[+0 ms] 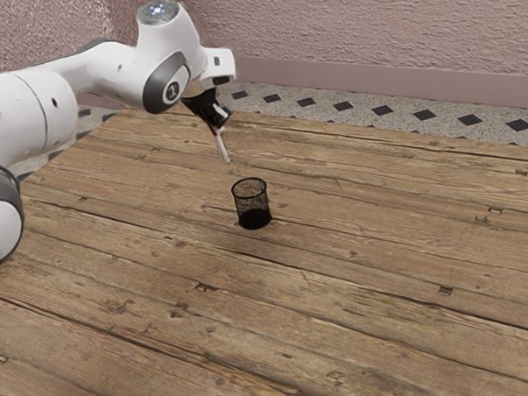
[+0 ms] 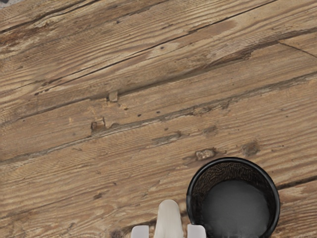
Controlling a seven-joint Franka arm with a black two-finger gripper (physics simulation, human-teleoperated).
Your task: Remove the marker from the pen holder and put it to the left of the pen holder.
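Holding: black two-finger gripper (image 1: 218,123), clamped on one marker, its two pale pads (image 2: 196,232) at either side of the barrel in the wrist view.

Marker (image 1: 223,148): one, slender, whitish, with a touch of red near the grip. Carried in the air, outside the pen holder, slightly tilted, free end downward. In the exterior view it appears above and to the exterior view's left of the holder. In the wrist view its rounded pale end lies just beside the holder's rim, with the tabletop behind it.

Pen holder (image 1: 253,218): one, black, round, mesh-walled, with a darker rim and a solid-looking base. Upright on the tabletop, open end up. The wrist view looks down into it and shows the grey inner floor.

Arm (image 1: 43,107): one, white, with dark grey joint covers, entering from the exterior view's left, its hand angled downward.

Table (image 1: 356,290): one, brown wooden planks, with long cracks, dark seams, knots and small chipped patches.

Surroundings: wall (image 1: 370,27), pink, rough-textured, with a smoother pink baseboard (image 1: 329,88) along its foot; floor (image 1: 357,124), pale and speckled, set with dark diamond shapes in a row.
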